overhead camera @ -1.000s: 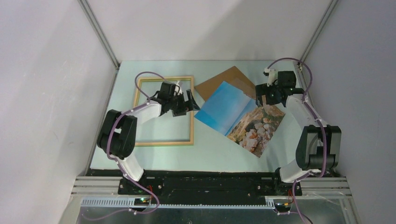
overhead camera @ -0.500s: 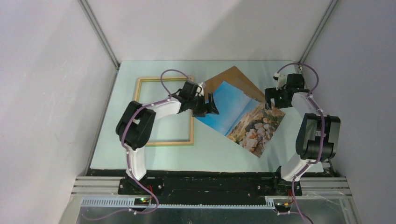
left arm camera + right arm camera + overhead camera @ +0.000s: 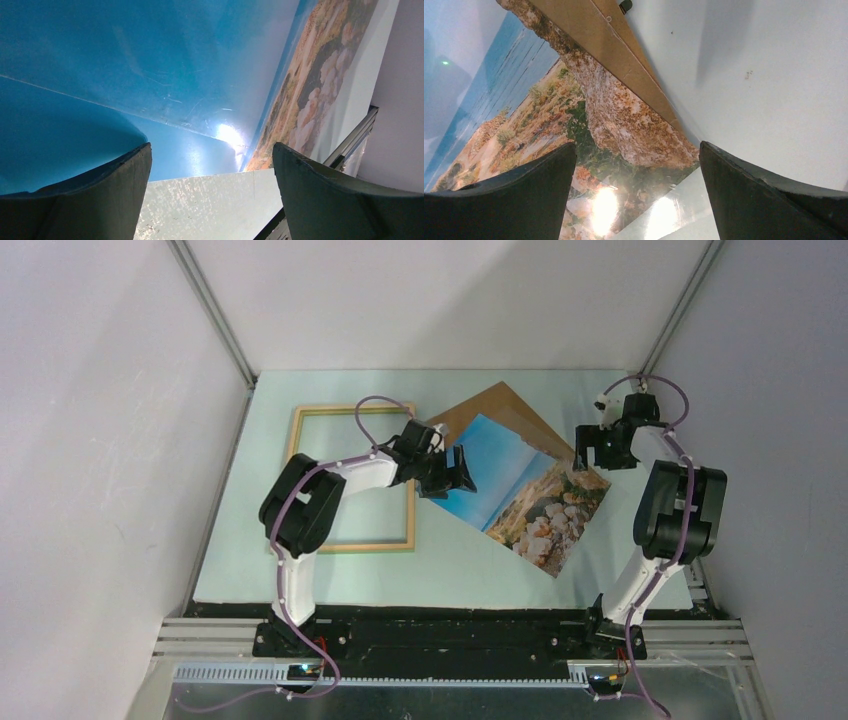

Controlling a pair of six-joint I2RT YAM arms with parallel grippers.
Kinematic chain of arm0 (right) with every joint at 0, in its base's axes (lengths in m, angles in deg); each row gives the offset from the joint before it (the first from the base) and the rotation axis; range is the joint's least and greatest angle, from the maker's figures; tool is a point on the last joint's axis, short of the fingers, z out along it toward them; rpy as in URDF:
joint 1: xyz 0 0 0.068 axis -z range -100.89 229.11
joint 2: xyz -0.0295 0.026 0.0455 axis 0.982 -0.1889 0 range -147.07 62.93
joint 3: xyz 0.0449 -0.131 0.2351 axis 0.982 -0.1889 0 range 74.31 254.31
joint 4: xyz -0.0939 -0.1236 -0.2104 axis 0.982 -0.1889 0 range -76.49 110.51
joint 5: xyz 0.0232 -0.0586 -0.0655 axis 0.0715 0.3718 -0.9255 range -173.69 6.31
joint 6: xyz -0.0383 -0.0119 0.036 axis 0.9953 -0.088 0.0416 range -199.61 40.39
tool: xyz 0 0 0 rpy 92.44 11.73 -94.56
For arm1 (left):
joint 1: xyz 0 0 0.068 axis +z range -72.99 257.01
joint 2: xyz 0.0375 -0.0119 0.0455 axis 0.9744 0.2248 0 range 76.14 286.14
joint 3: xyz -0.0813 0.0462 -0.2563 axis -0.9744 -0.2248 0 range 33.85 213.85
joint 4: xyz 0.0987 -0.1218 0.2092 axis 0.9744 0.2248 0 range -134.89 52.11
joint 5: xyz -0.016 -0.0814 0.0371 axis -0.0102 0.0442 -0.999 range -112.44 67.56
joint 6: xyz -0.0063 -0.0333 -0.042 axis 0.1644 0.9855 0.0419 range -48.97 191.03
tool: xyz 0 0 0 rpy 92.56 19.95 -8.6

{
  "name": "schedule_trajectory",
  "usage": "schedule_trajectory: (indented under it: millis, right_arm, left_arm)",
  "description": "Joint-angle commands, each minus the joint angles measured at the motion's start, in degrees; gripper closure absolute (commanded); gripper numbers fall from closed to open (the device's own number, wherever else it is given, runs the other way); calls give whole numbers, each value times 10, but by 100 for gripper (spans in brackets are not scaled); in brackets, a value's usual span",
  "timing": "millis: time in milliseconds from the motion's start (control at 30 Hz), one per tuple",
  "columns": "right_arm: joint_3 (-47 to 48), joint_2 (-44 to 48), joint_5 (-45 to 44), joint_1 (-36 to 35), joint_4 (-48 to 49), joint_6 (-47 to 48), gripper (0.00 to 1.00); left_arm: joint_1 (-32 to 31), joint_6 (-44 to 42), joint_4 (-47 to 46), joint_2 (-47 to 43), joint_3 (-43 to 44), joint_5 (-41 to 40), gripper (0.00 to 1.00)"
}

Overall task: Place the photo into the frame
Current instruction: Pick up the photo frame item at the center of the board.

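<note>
Pale green table [image 3: 470,570], walled enclosure. Left claw [image 3: 453,472], spread, has crossed from the frame [image 3: 294,480] to the blue corner of the photo [image 3: 520,495]; right claw [image 3: 600,452], spread, has shifted towards its rocky corner. The photo lies face-up beside the frame, partly on a backing board [image 3: 495,405]: pickup looks imminent.

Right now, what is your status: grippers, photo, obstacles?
Left gripper open, over photo's blue corner. Right gripper open, at its rocky corner. Photo face up, overlapping backing board, outside frame.

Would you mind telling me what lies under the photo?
A brown backing board pokes out past the far edge of the photo; the rest of it is covered.
</note>
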Motion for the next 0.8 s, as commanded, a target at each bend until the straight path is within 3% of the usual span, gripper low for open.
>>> schedule_trajectory:
  millis: [0,433,767]
  right_arm:
    - [52,-32,29,8,-36,-15,4]
    - [130,-114,70,16,-89,-28,5]
    - [132,-133,105,15,-109,-27,10]
  left_arm:
    - [-1,11,-18,-5,-1,-9,6]
    - [3,17,-21,-25,-35,-51,5]
    - [13,22,-22,-19,-49,-62,5]
